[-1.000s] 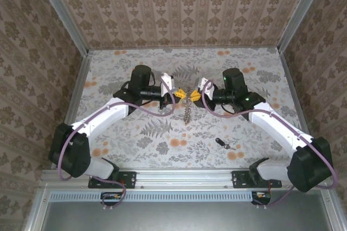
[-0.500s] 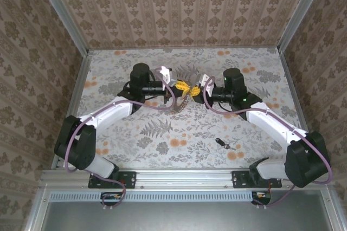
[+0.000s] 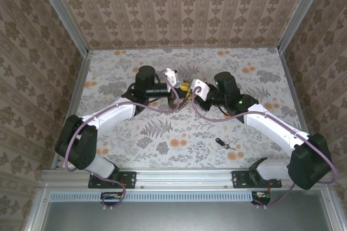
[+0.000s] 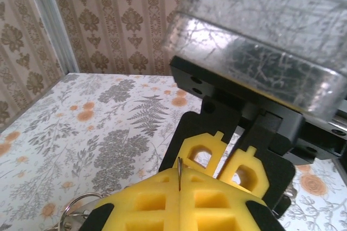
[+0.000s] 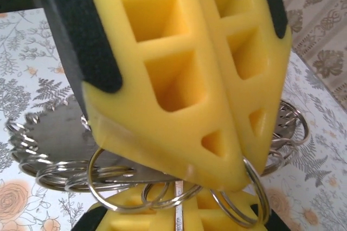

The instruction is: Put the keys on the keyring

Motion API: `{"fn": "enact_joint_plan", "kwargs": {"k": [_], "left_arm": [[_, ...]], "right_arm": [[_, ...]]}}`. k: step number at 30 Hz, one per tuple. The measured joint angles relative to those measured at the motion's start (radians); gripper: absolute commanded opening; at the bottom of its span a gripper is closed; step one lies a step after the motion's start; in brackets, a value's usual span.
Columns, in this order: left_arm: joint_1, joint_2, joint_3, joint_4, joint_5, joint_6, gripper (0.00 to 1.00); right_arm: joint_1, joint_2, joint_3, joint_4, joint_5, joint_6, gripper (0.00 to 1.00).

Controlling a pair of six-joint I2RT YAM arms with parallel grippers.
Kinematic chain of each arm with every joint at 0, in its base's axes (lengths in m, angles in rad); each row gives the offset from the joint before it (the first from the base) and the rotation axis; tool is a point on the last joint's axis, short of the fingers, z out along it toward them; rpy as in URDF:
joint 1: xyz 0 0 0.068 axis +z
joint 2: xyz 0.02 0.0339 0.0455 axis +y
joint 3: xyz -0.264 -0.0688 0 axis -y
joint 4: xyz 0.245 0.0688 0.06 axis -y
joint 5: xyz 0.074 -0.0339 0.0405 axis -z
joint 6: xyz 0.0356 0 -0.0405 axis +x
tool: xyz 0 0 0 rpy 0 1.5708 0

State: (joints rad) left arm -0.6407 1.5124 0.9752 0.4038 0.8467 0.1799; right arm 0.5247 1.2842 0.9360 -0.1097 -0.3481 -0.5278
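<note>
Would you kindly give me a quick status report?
Left gripper shut on keyring; right gripper slightly open, facing it. One key loose nearside. Nothing in the way.

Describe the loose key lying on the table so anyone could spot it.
On the floral-print table, look toward the front edge, beside the right arm's white forearm. The small dark key lies there alone, far from the bundle of metal rings where the arms meet.

Both arms angled inward over floral table [image 3: 135, 141]. Left gripper [image 3: 180, 87] and right gripper [image 3: 191, 94] meet tip to tip mid-table. Keyring [image 3: 182, 101] dim under tips, details unclear. Black key [image 3: 221, 143] lies well apart, beside right forearm.
</note>
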Motion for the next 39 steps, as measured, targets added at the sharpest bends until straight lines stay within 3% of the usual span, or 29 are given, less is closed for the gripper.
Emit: {"fn": "enact_joint_plan", "kwargs": {"k": [10, 16, 39], "left_arm": [[-0.006, -0.005, -0.089, 0.076, -0.093, -0.005, 0.00], [-0.007, -0.005, -0.142, 0.161, -0.109, -0.034, 0.00], [0.006, -0.023, -0.172, 0.303, -0.027, -0.108, 0.00]], "right_arm": [[-0.001, -0.087, -0.035, -0.012, 0.026, 0.040, 0.21], [-0.050, -0.118, -0.035, -0.033, -0.013, 0.033, 0.23], [-0.129, 0.000, 0.000, 0.042, -0.242, 0.032, 0.24]]}}
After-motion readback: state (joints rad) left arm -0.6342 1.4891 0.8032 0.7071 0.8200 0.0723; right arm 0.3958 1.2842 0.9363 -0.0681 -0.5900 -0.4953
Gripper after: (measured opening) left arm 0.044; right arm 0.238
